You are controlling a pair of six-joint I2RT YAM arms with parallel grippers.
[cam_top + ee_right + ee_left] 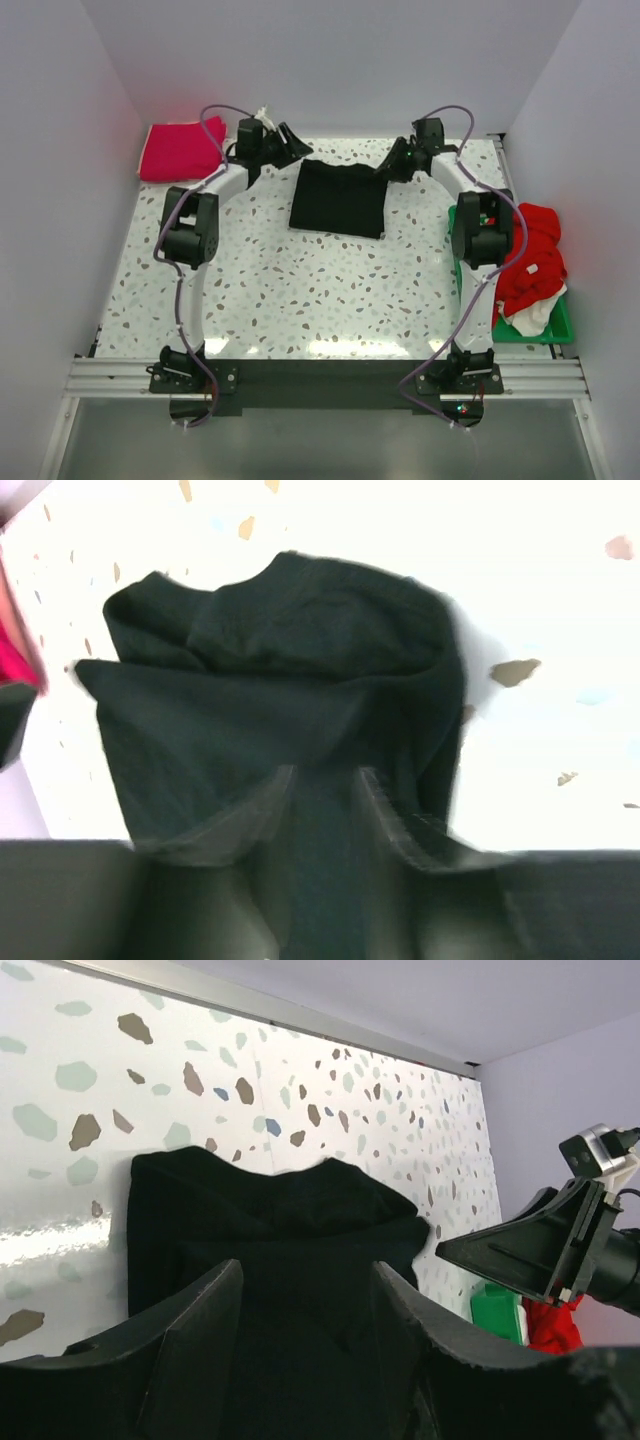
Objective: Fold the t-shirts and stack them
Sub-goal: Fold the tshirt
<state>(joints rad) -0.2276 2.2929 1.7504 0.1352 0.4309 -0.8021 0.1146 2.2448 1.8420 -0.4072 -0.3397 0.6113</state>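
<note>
A black t-shirt point(338, 197) lies folded at the back middle of the table. My left gripper point(297, 148) is open just beyond its back left corner; in the left wrist view the gripper point(305, 1305) hovers over the black t-shirt point(280, 1220) with nothing held. My right gripper point(390, 163) is at the shirt's back right corner. In the right wrist view the right gripper point(325, 795) has its jaws partly open over the black t-shirt point(280, 670), with nothing held. A magenta t-shirt point(180, 148) lies folded at the back left.
A green tray point(556, 326) at the right edge holds a heap of red t-shirts point(535, 262) and a white t-shirt point(535, 314). The booth walls stand close at the back and sides. The right gripper's fingers point(530, 1250) show at the right of the left wrist view.
</note>
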